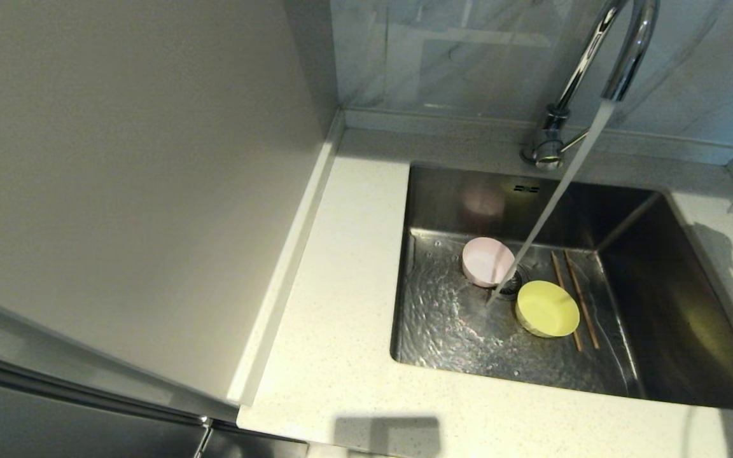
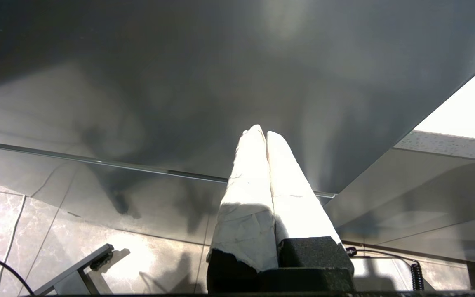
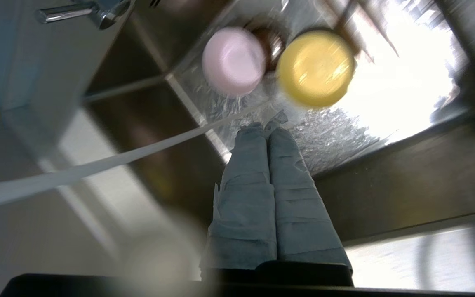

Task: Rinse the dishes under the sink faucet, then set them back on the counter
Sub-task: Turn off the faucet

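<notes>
The counter point(image 1: 341, 305) runs along the left and front sides of the sink point(image 1: 678, 331). A pale cabinet side panel point(image 1: 137, 159) stands at the counter's 9 o'clock side.

Inside the sink, all dishes rest on the basin floor. The pink bowl point(image 1: 488, 261) sits at about 10 o'clock from the drain strainer point(image 1: 511, 282), touching or just beside it. The yellow bowl point(image 1: 547, 308) lies at about 4 o'clock from the drain, near the pink bowl but apart from it. The chopsticks point(image 1: 575, 300) lie side by side at the yellow bowl's 3 o'clock edge, partly hidden behind it.

The faucet point(image 1: 621, 57) rises from the back edge of the counter, at 12 o'clock from the bowls. Water point(image 1: 557, 197) runs from its spout and lands on the basin floor just front-left of the drain, beside the two bowls.

The left gripper point(image 2: 264, 134) is parked low beside a dark cabinet front, above a tiled floor; its jaws are pressed together and hold nothing.

The right gripper point(image 3: 267, 126) is above the sink, pointing down toward the bowls. Its jaws are closed and empty. In its wrist view, the pink bowl point(image 3: 233, 60) and yellow bowl point(image 3: 316, 68) lie ahead of the fingertips.
</notes>
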{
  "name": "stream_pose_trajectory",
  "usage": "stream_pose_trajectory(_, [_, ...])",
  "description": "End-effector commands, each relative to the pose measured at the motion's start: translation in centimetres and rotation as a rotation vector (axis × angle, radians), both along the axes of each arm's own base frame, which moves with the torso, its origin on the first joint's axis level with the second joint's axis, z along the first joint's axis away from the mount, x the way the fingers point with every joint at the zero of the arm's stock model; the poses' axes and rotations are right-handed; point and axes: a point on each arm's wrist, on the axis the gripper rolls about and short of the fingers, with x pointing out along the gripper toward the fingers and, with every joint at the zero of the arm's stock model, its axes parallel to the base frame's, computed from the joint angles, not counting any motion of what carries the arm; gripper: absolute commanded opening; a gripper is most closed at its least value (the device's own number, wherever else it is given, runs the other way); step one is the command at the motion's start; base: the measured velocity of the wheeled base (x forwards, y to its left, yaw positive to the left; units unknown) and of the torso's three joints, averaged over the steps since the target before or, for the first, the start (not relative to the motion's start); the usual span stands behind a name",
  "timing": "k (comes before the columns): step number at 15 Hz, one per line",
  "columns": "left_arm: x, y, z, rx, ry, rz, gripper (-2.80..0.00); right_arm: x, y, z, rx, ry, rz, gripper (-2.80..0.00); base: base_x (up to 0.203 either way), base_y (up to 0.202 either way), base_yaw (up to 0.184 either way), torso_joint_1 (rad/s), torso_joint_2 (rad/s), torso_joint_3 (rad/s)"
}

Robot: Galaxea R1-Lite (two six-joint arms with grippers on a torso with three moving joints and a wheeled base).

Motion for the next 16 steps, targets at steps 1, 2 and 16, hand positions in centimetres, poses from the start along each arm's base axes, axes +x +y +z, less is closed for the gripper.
stream_pose_trajectory(1, [0.0,0.0,0.0,0.000,-0.003,0.000,-2.80,3.2,-1.4,-1.0,0.149,0.025,0.020,-2.80,0.000,0.000,0.000,0.000,0.00,0.000])
stream_pose_trajectory(2, [0.0,0.0,0.0,0.000,-0.003,0.000,-2.80,4.7,-1.9,-1.8,0.240,0.047,0.029,-2.80,0.000,0.000,0.000,0.000,0.00,0.000])
stream_pose_trajectory(16, [0.0,0.0,0.0,0.000,-0.003,0.000,-2.80,12.6,-0.6,-0.5,0.641,-0.250,0.277,-2.80,0.000,0.000,0.000,0.000,0.00,0.000])
